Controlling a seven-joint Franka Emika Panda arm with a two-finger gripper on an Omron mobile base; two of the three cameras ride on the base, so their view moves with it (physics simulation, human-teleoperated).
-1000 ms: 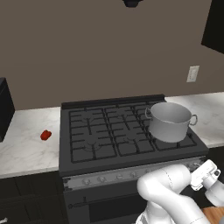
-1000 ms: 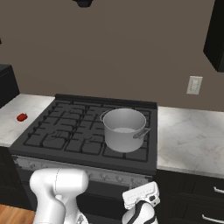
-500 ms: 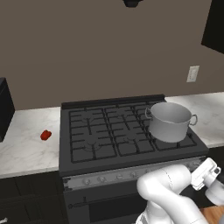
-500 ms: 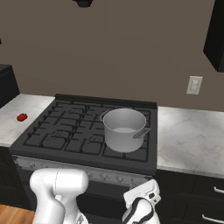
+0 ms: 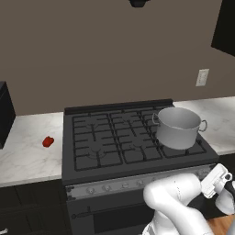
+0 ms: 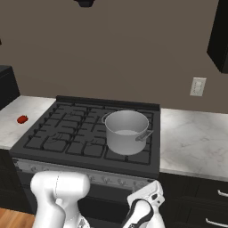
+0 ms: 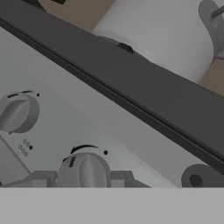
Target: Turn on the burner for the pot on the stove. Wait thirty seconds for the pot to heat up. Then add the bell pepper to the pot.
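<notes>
A small red bell pepper is seen at the far left, lying on the white marble counter close to the stove; in the right base view the same bell pepper lies near the counter's left edge. To its right, the black stove is covered by a grid of cast-iron grates, and a row of small grey knobs is set along its front panel. Further right, the silver-grey pot is placed upright and lidless on the right side of the grates, towards the front, over a burner hidden beneath it; in the right base view the pot is found right of the cooktop's centre. At the far right of the left base view, the arm is bent low in front of the stove's front panel, below the pot. In the hand view, the gripper is clamped on a grey knob, with a finger pressed to each side of it, and a second knob is seen up and to the left, untouched. The pot's wall is visible above the stove's dark front edge.
</notes>
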